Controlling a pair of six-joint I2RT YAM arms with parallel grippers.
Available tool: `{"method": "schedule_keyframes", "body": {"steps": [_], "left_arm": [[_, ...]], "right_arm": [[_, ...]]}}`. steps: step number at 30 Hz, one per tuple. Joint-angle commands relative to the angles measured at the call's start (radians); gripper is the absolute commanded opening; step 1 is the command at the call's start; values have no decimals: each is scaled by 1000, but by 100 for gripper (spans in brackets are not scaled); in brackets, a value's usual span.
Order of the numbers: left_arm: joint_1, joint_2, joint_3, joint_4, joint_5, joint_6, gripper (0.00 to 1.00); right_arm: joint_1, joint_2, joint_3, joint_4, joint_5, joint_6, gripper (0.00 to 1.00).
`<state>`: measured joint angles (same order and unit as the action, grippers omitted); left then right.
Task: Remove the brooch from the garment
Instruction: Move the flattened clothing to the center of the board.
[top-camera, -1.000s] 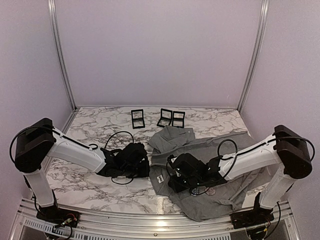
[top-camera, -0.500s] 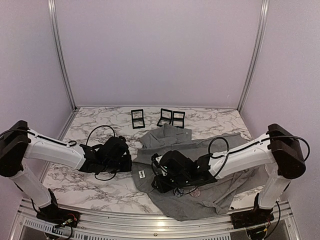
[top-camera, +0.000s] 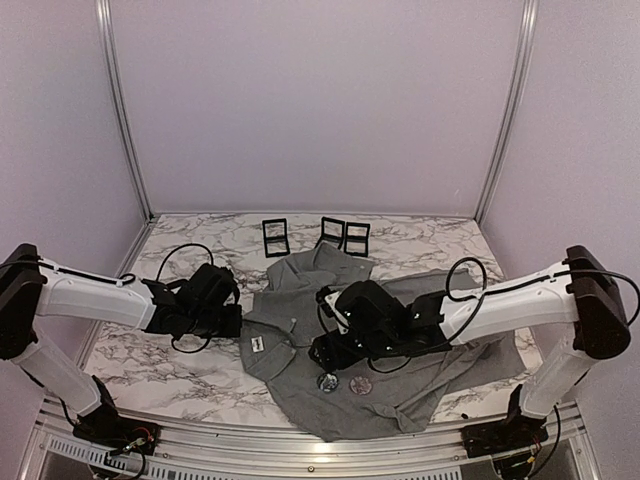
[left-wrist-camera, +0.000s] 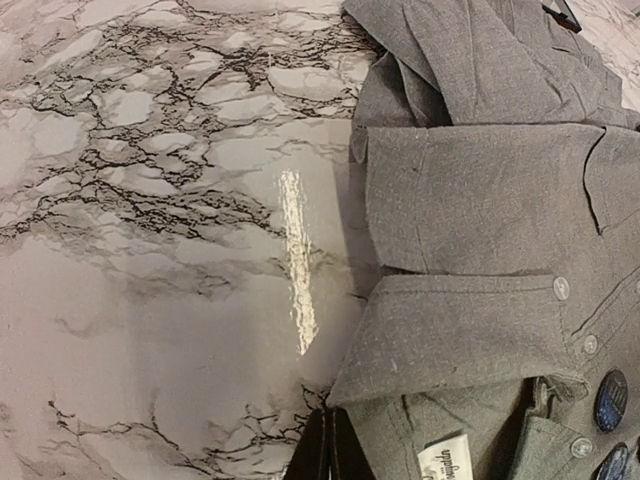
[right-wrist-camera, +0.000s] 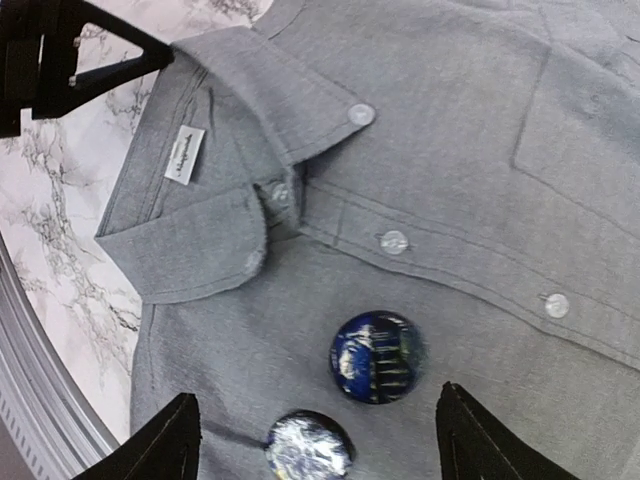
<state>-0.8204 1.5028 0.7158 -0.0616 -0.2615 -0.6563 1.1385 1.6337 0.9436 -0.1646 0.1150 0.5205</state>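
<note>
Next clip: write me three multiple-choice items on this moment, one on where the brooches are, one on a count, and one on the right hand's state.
1. Where are the brooches?
A) on the shirt, near its collar
B) on a cuff
C) off the garment
2. How many black boxes stand behind the shirt?
A) one
B) three
C) five
3. The right hand is:
A) shut on a brooch
B) open above the brooches
C) out of view

Key:
1 A: all three round brooches sit on the grey cloth beside the buttons, just past the collar.
2 B: the top view shows three boxes in a row.
3 B: its fingers stand wide apart on either side of the brooches and touch none.
</note>
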Motion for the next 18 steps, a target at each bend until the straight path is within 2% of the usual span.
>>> {"method": "schedule_keyframes", "body": {"steps": [1,7,12,14,16,18], "left_arm": [[19,-28,-10,-58,5,36,0],[45,-20,-15,-66,26,40,0],[61,-28,-9,-80,33,54,2],[61,-35,-3,-83,55,63,9],[61,-46,4,-89,77,69,23],[59,-62,10,-101,96,74,32]], "right_arm": [[-84,-107,-73,-50,49,-36,80],[-153,-179,-173,-96,108,-24,78],[-165,-190,-244,-83,114,-2,65],[-165,-180,-266,-68,97,5,62],[-163,-168,-283,-53,80,8,60],[-159,-154,-291,-42,65,16,57]]}}
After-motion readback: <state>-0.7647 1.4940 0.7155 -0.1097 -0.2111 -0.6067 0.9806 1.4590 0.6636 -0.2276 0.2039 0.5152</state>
